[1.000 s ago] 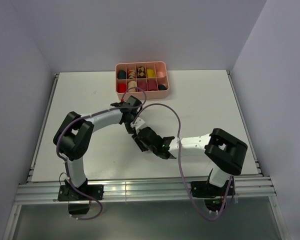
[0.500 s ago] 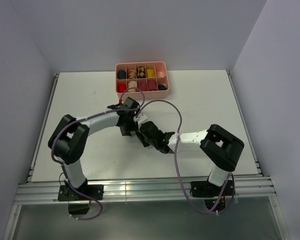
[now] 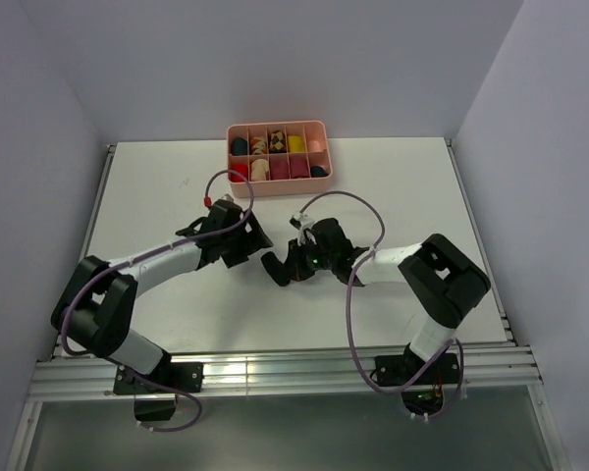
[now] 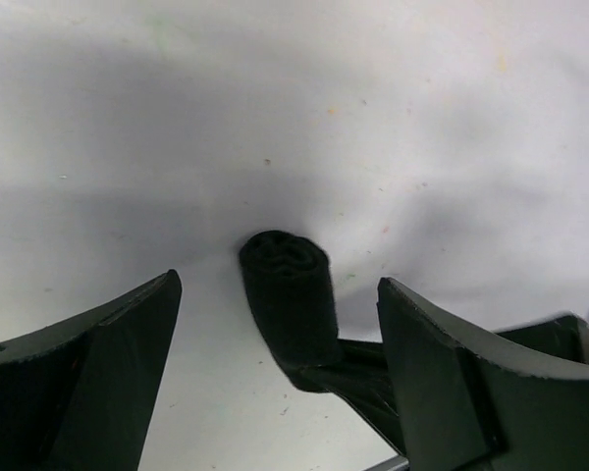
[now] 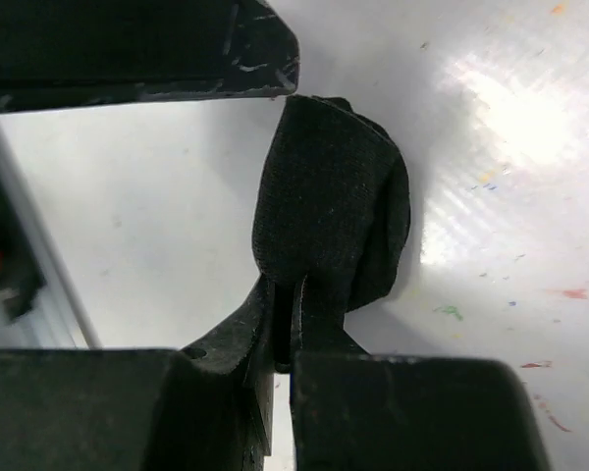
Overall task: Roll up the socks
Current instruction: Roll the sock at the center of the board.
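Observation:
A rolled black sock (image 3: 274,267) lies on the white table near its middle. My right gripper (image 3: 288,266) is shut on one end of it; in the right wrist view the sock (image 5: 329,216) bulges just past the closed fingertips (image 5: 296,287). My left gripper (image 3: 243,241) is open, just left of the roll. In the left wrist view the sock (image 4: 287,294) sits between the spread fingers (image 4: 128,334) without touching them. No striped sock and no second black sock lie loose on the table.
A pink divided tray (image 3: 322,128) stands at the back centre of the table and holds several rolled socks of different colours. Purple cables loop over both arms. The table's metal rail (image 3: 275,368) runs along the near edge.
My right gripper has hardly moved from its place, but its arm has turned. My left arm has drawn back, and its gripper has shifted left, off the sock.

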Motion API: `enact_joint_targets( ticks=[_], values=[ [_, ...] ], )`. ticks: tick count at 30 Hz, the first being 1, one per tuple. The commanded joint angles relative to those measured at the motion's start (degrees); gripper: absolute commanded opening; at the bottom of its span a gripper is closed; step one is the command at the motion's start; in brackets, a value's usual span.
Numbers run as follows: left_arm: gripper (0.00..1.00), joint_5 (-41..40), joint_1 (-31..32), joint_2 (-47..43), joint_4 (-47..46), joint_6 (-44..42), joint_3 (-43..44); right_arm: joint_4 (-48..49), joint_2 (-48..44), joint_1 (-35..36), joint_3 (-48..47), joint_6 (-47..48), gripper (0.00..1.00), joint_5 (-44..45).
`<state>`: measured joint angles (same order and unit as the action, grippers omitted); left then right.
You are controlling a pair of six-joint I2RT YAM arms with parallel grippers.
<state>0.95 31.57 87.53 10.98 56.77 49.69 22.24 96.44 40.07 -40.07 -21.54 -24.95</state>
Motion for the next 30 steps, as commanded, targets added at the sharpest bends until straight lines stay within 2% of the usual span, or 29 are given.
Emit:
enact_joint_targets(
  ticks=[1,6,14,21,26,27,29,30],
  values=[
    [0.86,4.23,0.07,-1.83,-9.65,0.88,-3.36,7.02,1.9,-3.33,2.71,-6.84,0.0,-13.44],
    [0.82,6.61,0.07,0.18,-10.37,1.85,-5.31,11.68,4.54,-6.85,3.51,-11.15,0.0,-17.23],
    [0.78,9.24,0.07,3.79,-10.37,3.78,-5.84,15.02,9.72,-8.52,3.34,-14.93,0.0,-20.05],
    [0.67,8.54,0.07,7.48,-8.17,4.66,-4.69,12.31,9.73,-8.79,2.29,-13.97,0.0,-17.94],
    [0.52,7.49,0.07,10.2,-4.84,4.22,-1.53,8.35,8.33,-8.79,1.05,-11.16,0.0,-15.57],
    [0.47,6.7,-0.02,11.25,-3.79,4.4,-0.31,6.69,7.45,-8.79,0.62,-10.72,0.01,-14.96],
    [0.47,6.35,0.07,12.14,-1.42,4.4,0.75,4.67,6.22,-8.79,0.09,-9.06,0.04,-13.03],
    [0.46,6.34,0.07,12.84,-0.79,4.22,1.89,2.39,4.73,-8.61,-0.52,-8.35,0.09,-12.24]
  ],
)
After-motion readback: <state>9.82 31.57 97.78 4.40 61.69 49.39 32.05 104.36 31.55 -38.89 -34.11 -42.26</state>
